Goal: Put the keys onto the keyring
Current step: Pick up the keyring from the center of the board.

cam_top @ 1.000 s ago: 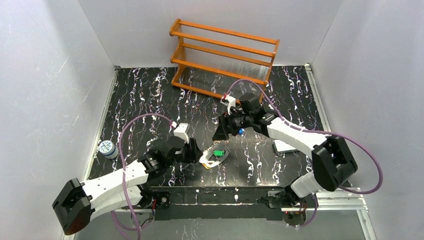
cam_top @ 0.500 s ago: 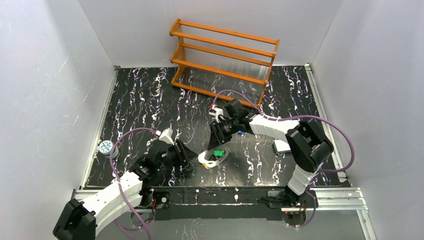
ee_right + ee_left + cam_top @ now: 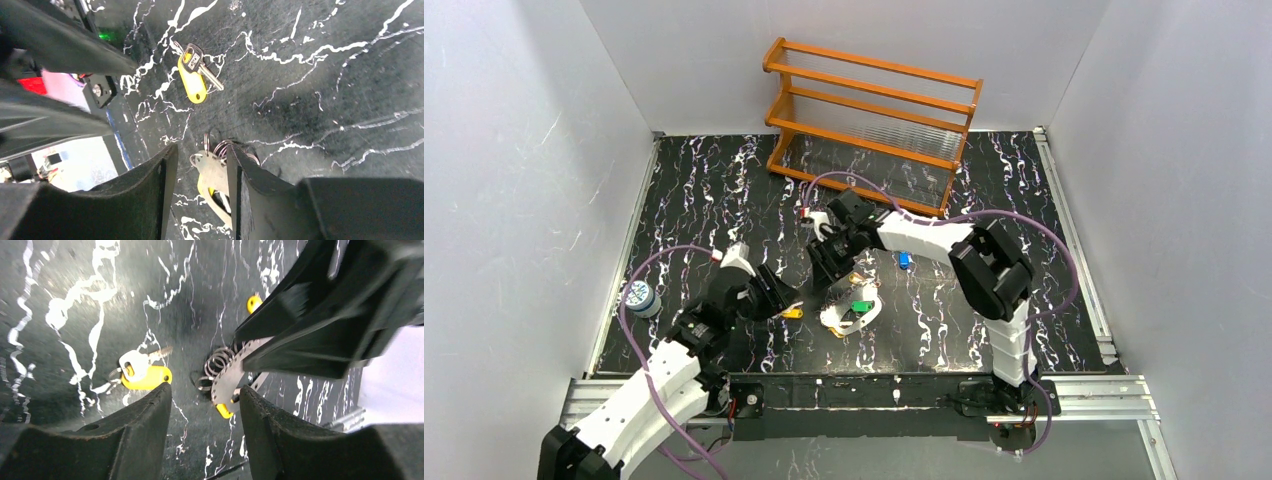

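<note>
Beyond the matt black left fingers (image 3: 125, 440) we see the yellow key (image 3: 146, 376), glossy plastic with a shiny metal blade; the table (image 3: 60, 300) looks polished, finely scratched.

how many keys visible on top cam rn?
4 for sure: yellow key by the left hand, another yellow key by the right hand, green key at the keyring, blue key right of the right hand. More may hide underneath.

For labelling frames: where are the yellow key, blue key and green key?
yellow key (image 3: 150, 379), left wrist view, on its yellow plastic part.
blue key (image 3: 904, 260), top external view, on its blue head.
green key (image 3: 861, 306), top external view, on its green head.
</note>
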